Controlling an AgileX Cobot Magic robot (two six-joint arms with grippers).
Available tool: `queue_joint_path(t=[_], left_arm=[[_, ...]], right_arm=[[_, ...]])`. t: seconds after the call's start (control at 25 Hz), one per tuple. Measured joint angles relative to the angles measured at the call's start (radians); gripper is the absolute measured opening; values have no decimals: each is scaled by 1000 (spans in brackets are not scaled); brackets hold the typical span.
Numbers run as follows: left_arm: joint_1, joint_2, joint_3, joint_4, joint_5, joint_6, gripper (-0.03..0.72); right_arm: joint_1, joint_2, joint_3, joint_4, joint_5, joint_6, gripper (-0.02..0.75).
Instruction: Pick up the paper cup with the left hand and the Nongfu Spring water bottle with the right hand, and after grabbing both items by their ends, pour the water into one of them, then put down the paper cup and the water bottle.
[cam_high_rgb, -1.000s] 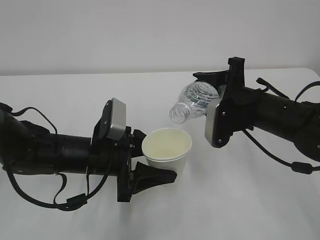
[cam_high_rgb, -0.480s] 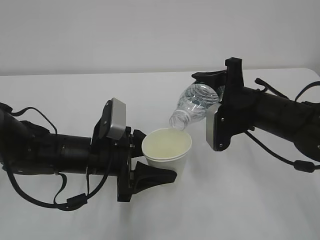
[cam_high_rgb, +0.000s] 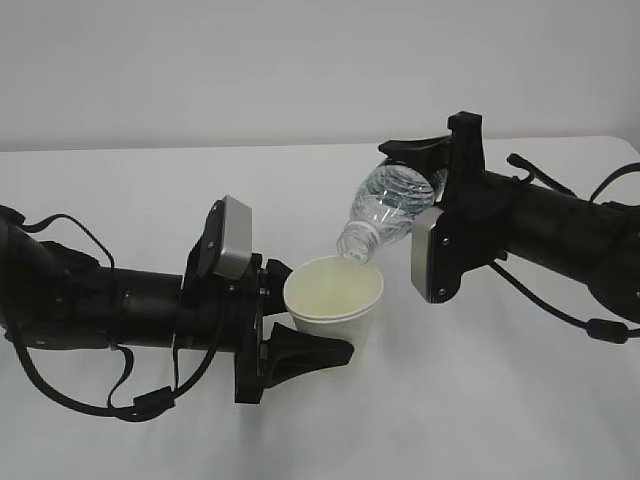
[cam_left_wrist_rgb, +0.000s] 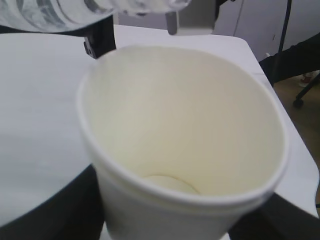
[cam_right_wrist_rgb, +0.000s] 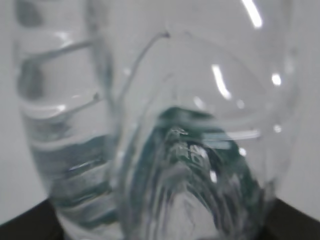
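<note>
Clear plastic Nongfu Spring water bottle (cam_high_rgb: 388, 212), clamped in the right hand (cam_high_rgb: 425, 175), has dipped its mouth to the two o'clock rim of the paper cup (cam_high_rgb: 334, 298) clamped by the left hand (cam_high_rgb: 300, 335), so pouring can begin.

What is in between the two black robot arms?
In the exterior view, the white paper cup and the tilted clear water bottle sit between the left gripper and the right gripper.

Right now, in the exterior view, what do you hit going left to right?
left arm → left gripper holding the paper cup → water bottle, tilted with its mouth at the cup's rim → right arm
</note>
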Motion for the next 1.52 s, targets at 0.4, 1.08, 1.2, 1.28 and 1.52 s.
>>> queue_joint_path(t=[0.4,1.08,1.2,1.28,1.52], left_arm=[[0,0,0,0,0,-8,477],[-25,0,0,3,-2,-16,477],[-25,0,0,1,-2,-16,477],[-25,0,0,1,-2,-16,477],[-25,0,0,1,-2,-16,477]], right_arm=[[0,0,0,0,-14,-18,456],[0,0,0,-2,-14,-41,456],[0,0,0,-2,-14,-43,456],[0,0,0,-2,-14,-43,456],[0,0,0,-2,-14,-43,456]])
